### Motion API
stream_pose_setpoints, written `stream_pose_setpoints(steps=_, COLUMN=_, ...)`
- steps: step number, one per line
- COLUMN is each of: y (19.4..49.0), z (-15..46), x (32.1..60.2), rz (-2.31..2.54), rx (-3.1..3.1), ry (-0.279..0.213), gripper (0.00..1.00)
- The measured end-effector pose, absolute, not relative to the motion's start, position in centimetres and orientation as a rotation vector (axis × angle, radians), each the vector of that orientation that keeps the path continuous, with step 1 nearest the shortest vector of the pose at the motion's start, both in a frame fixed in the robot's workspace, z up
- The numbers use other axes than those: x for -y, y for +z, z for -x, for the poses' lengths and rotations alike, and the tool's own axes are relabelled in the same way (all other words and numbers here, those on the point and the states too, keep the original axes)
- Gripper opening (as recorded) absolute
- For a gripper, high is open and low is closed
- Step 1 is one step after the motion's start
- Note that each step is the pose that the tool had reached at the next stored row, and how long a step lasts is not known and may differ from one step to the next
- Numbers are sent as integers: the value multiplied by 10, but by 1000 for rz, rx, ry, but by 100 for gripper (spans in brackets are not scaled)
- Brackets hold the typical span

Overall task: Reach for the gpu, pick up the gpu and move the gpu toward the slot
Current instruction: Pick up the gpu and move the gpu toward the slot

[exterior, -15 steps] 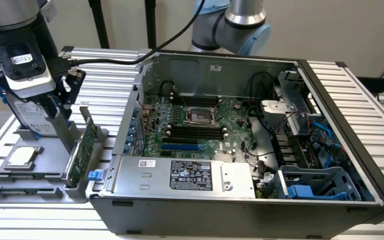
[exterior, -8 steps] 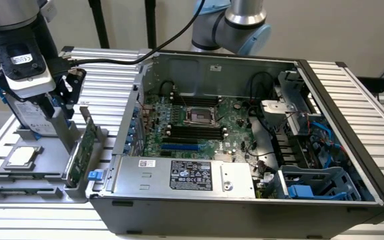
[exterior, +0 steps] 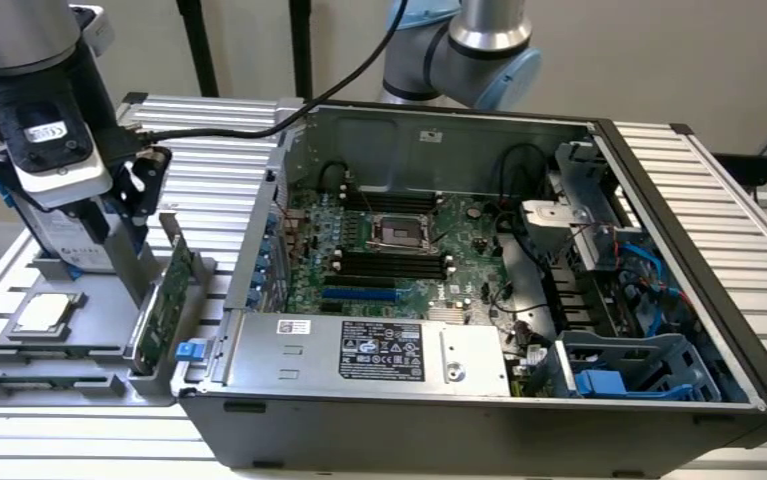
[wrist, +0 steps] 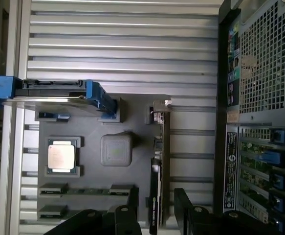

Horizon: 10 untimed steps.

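The gpu (exterior: pixel 167 300) is stood on edge in the holder (exterior: pixel 36 385) on the table (exterior: pixel 63 445) at the exterior view's lower left, with the gripper (wrist: pixel 157 192) jaws spread wide astride its line. The reach is judged best made with the card kept centred and the jaws square to it. One gpu, one chip (exterior: pixel 43 313) and one drive (wrist: pixel 54 93) are counted.

**Gpu on edge in its holder**

The gpu (exterior: pixel 160 300) is a thin green circuit card. It stands on its long edge, upright or nearly so, in a groove of the gray holder (exterior: pixel 36 385), just outside the case (exterior: pixel 490 430) on the exterior view's left. In the wrist view the gpu (wrist: pixel 155 196) shows edge-on as a dark strip, with a silver bracket (wrist: pixel 160 105) at one end.
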<state>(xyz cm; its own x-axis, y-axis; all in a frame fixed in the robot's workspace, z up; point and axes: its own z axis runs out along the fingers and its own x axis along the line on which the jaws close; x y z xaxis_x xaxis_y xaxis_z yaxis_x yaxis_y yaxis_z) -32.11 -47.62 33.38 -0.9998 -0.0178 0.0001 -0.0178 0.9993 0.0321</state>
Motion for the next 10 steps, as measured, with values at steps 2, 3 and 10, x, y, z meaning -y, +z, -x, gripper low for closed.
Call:
stream_pose_setpoints(steps=2, y=330, z=321, x=477, rz=-28, rx=3141, ry=-50, gripper=42)
stream_pose_setpoints(steps=3, y=328, z=321, x=477, rz=-28, rx=3142, ry=-51, gripper=42)
stream_pose_setpoints(steps=10, y=316, z=322, x=480, rz=-28, rx=3147, ry=-50, gripper=42)
